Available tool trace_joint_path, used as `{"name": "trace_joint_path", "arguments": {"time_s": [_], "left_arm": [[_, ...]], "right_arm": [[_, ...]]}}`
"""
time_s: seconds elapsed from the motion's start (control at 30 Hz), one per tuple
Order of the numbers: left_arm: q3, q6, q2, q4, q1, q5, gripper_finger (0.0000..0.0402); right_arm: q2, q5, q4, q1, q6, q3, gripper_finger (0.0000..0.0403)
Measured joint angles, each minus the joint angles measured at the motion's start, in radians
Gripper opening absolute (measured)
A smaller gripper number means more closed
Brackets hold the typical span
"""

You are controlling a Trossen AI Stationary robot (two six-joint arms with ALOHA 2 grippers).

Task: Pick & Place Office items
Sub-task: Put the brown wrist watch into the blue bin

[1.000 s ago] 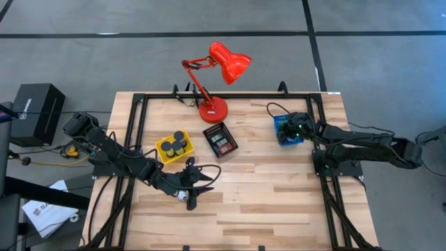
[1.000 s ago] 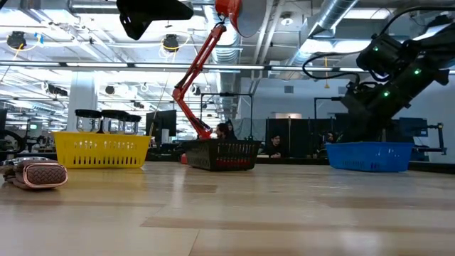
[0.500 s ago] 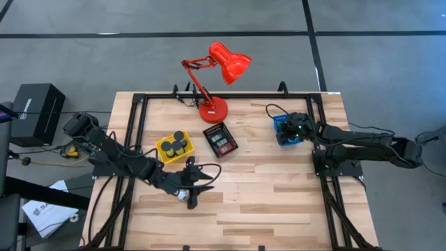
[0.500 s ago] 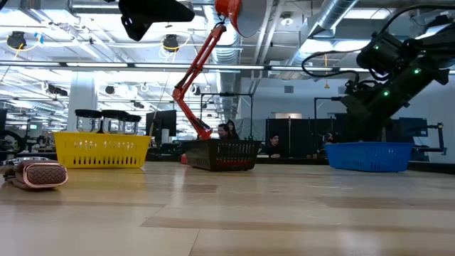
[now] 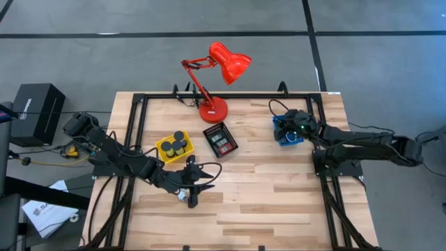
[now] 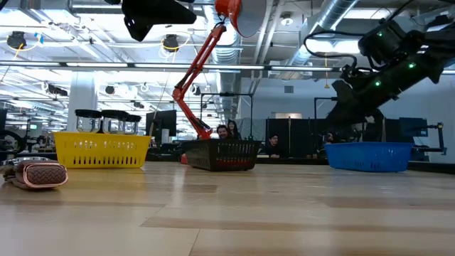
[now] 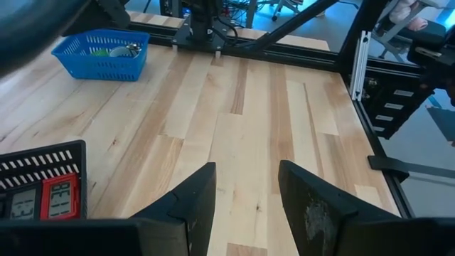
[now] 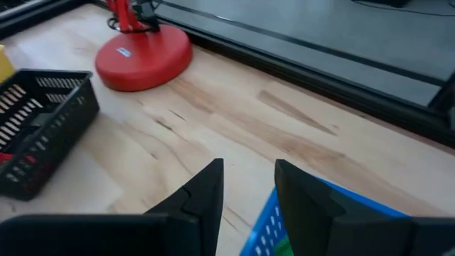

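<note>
My left gripper (image 5: 192,178) is open and empty above the bare wood near the yellow tray (image 5: 174,147); its fingers also show apart in the left wrist view (image 7: 246,192). Black cylinders (image 5: 176,146) stand in the yellow tray. Red and black rectangular pieces (image 5: 221,141) lie in the black tray (image 5: 211,130). My right gripper (image 5: 291,125) hangs open and empty over the blue tray (image 5: 279,134), and the right wrist view (image 8: 249,186) shows its fingers apart above that tray's rim (image 8: 264,220). A green piece (image 8: 283,249) lies in the blue tray.
The big red desk lamp (image 5: 213,108) stands on its round base at the table's far edge, behind the black tray. A small woven brown object (image 6: 35,174) lies on the table at the left of the low view. Bare wood (image 5: 279,202) spans the table's near half.
My right gripper has risen above the blue tray and drawn a little toward the table's left, as the low view shows. Its fingers stay apart. The trays and their items have kept still.
</note>
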Motion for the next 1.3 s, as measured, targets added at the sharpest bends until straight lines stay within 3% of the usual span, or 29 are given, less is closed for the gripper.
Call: {"name": "trace_joint_path", "arguments": {"time_s": [0.6, 0.87, 1.17, 1.3], "left_arm": [[0.0, 0.001, 0.0, 0.0, 0.0, 0.0, 0.015], [0.0, 0.047, 0.0, -0.001, 0.0, 0.0, 0.015], [0.0, 0.053, 0.0, -0.013, -0.001, 0.011, 0.015], [0.0, 0.05, 0.0, -0.061, -0.001, 0.128, 0.015]], "right_arm": [[0.0, -0.009, 0.02, 0.029, 0.0, 0.0, 0.0118], [0.0, -0.404, 0.056, 0.034, 0.0, 0.0, 0.0118], [0.0, -0.417, 0.113, 0.124, -0.012, 0.0, 0.0118], [0.0, -0.418, 0.114, 0.172, -0.078, 0.0, 0.0118]]}}
